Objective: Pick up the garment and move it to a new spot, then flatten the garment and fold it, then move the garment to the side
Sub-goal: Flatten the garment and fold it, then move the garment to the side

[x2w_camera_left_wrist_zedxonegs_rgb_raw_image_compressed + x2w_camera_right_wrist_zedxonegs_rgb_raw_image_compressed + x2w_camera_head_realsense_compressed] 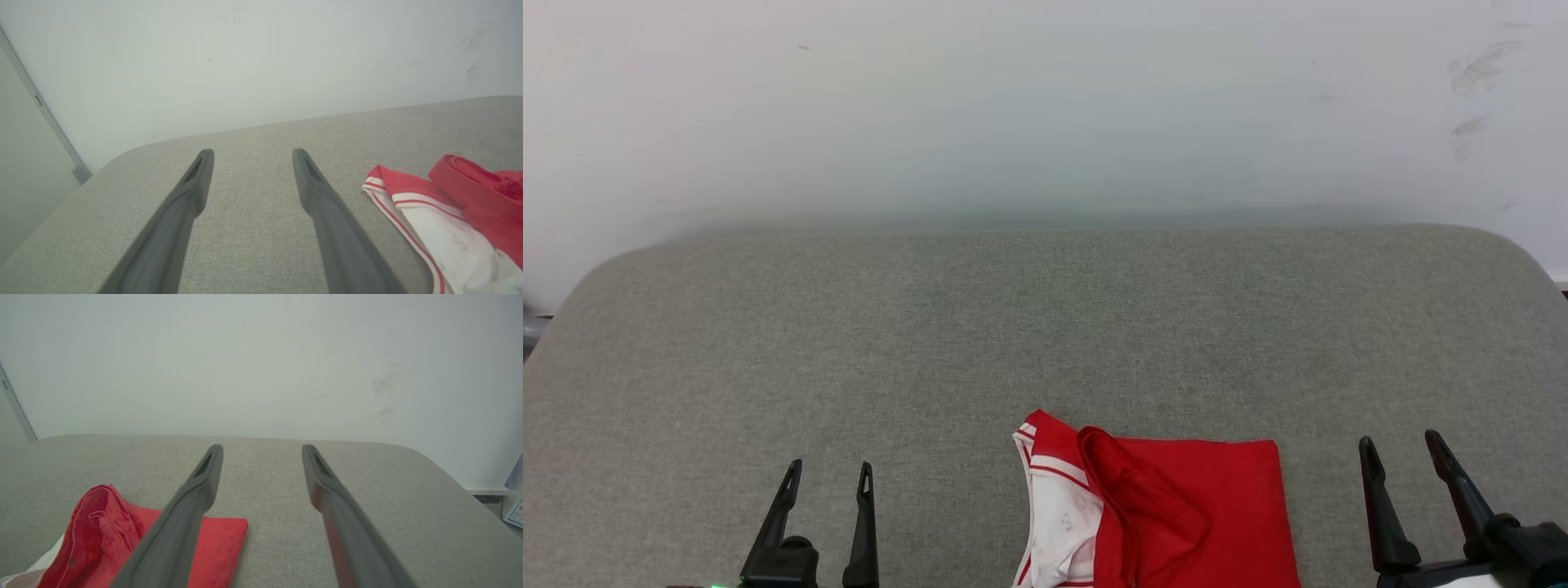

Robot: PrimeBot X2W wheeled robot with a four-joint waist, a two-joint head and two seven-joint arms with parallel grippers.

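Two grippers show in our head view: our left gripper (831, 467) at seven o'clock and our right gripper (1401, 441) at four o'clock. Each has its fingers spread apart with nothing between them. We see the garment (1176, 506) lying folded on the grey padded surface (1045, 327) near six o'clock, between both grippers and apart from each, its white sleeve (1058, 523) toward our left.

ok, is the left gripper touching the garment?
Apart. Head view shows bare grey surface between the open left gripper and the garment, whose white sleeve edge is the nearest part.
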